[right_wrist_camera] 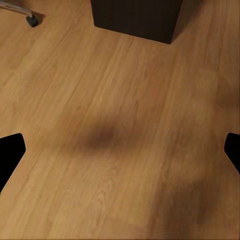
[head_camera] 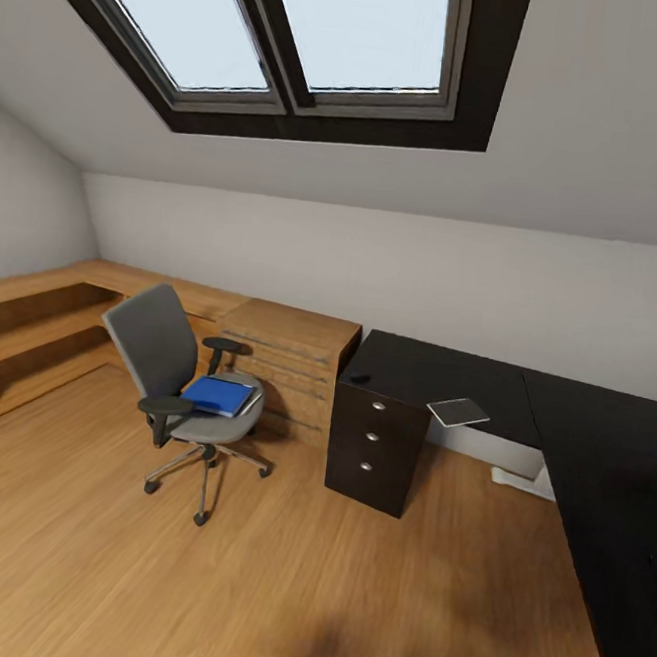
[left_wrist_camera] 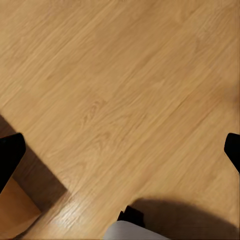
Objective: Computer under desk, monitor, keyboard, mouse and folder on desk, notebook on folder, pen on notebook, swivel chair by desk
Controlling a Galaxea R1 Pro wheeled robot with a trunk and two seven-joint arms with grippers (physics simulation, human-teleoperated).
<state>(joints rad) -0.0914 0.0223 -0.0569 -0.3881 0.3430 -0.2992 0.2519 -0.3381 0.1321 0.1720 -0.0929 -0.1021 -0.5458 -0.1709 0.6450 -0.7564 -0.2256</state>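
**Approach across open floor: folder on chair seat, nothing in hand**

Nearest to us, both wrist views look down on bare wood floor. Left gripper: fingertips sit at opposite edges of its view, spread wide, nothing between them. Right gripper: same, wide open and empty, hanging over floor with the foot of the black drawer unit and one chair castor ahead.

Next out, the swivel chair stands free on the floor, apart from the tabletop, with the blue folder lying flat on its seat between the armrests. We judge the armrests limit side access; the front of the seat looks open.

Beyond, the notebook lies on the tabletop with a corner overhanging the front edge, easy to pinch there but also easy to knock off. A small dark item near the tabletop's left end is too small to identify. Low wooden cabinets flank the chair behind.

Floor between us and chair is unobstructed.
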